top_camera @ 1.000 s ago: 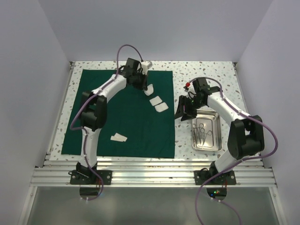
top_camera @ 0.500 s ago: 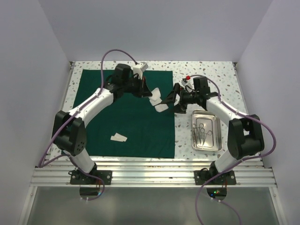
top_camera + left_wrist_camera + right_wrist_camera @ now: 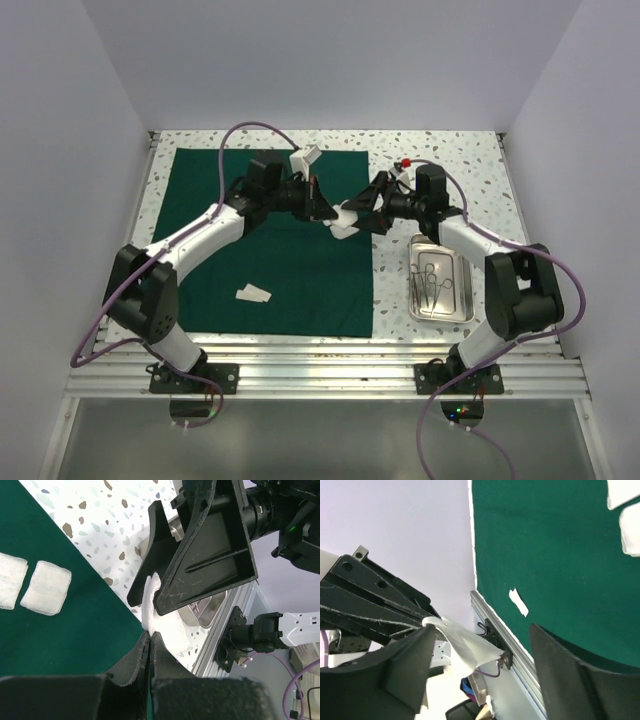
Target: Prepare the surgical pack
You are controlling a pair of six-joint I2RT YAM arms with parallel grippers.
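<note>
The dark green cloth [image 3: 260, 250] lies spread flat on the left of the table. My left gripper [image 3: 325, 207] is shut on a white gauze square [image 3: 347, 213] and holds it in the air over the cloth's right edge. In the left wrist view its tips [image 3: 150, 634] pinch the gauze's [image 3: 167, 630] corner. My right gripper [image 3: 364, 207] is open, with its fingers on either side of that gauze. In the right wrist view the gauze [image 3: 462, 642] hangs between the spread fingers [image 3: 405, 665]. The steel tray [image 3: 468, 280] holds the silvery instruments [image 3: 432, 280].
Two narrow white strips lie on the cloth near its front. Two more gauze squares lie side by side on the cloth [image 3: 49, 587]. The tray stands right of the cloth. White walls close in the table on three sides, and a metal rail [image 3: 320, 350] runs along the near edge.
My left gripper has swung right, away from the cloth's back edge, holding a gauze up. My right gripper has moved left from above the tray and now brackets that gauze.
</note>
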